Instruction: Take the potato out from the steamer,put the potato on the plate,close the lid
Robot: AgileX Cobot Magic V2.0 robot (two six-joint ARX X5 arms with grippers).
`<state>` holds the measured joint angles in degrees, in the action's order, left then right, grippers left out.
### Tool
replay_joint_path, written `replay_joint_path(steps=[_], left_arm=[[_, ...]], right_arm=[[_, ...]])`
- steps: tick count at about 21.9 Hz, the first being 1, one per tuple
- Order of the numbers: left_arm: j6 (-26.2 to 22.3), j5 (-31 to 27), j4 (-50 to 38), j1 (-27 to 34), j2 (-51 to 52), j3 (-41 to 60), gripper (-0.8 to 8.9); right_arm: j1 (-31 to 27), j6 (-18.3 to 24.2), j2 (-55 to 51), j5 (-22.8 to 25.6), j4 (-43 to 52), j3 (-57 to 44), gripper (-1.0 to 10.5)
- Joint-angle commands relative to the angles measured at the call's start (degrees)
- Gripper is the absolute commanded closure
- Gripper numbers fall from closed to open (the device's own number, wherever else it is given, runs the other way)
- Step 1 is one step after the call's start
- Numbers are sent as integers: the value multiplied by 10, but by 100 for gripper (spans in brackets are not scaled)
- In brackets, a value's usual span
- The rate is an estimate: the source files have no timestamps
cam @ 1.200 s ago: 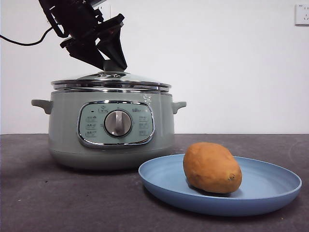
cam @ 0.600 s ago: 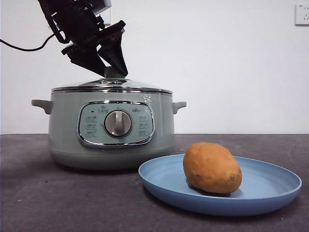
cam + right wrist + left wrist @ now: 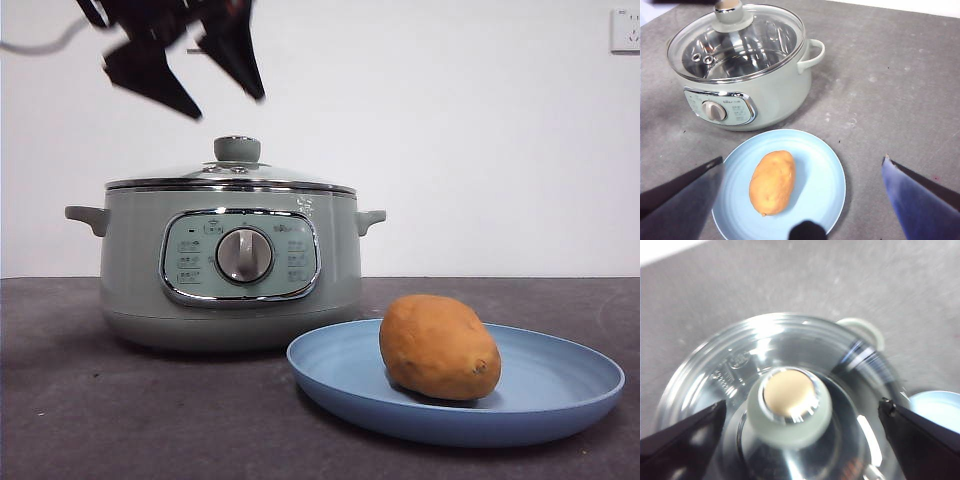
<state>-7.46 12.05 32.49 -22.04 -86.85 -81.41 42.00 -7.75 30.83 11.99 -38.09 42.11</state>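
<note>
The sage-green steamer (image 3: 230,270) stands at the left with its glass lid (image 3: 232,176) seated on the rim. The lid's knob (image 3: 237,149) stands free. My left gripper (image 3: 190,85) is open and hangs just above the knob, touching nothing; in the left wrist view the knob (image 3: 789,404) lies between the spread jaws. The orange-brown potato (image 3: 439,346) lies on the light-blue plate (image 3: 560,395) in front of the steamer at the right. My right gripper (image 3: 802,167) is open, high above the plate (image 3: 826,170) and the potato (image 3: 772,181).
The dark grey table (image 3: 120,410) runs under everything. A white wall stands behind, with a socket (image 3: 625,30) at the top right. A black cable (image 3: 40,45) trails from the left arm.
My left gripper has let go of the lid's knob, opened and risen. The lid has settled down onto the steamer's rim.
</note>
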Motion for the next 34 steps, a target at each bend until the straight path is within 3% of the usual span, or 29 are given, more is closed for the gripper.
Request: replay_joint_path(steps=[1, 4, 8, 10, 12, 16, 34], left_arm=[[-1, 13, 49, -1, 47, 3, 222], [0, 52, 151, -1, 119, 3, 265], [2, 80, 268, -1, 199, 3, 547], [1, 92, 311, -1, 227, 3, 721], [0, 92, 331, -1, 241, 3, 829], [-2, 92, 355, -1, 252, 3, 822], [-2, 91, 361, -1, 252, 3, 822]], right_arm=[[0, -4, -1, -3, 0, 3, 380], [0, -11, -1, -51, -7, 3, 383], [0, -30, 3, -125, -27, 3, 387], [0, -34, 3, -160, -39, 3, 491], [0, -34, 3, -179, -46, 3, 627], [0, -34, 3, -196, -47, 3, 952], [1, -33, 3, -193, -49, 3, 946]])
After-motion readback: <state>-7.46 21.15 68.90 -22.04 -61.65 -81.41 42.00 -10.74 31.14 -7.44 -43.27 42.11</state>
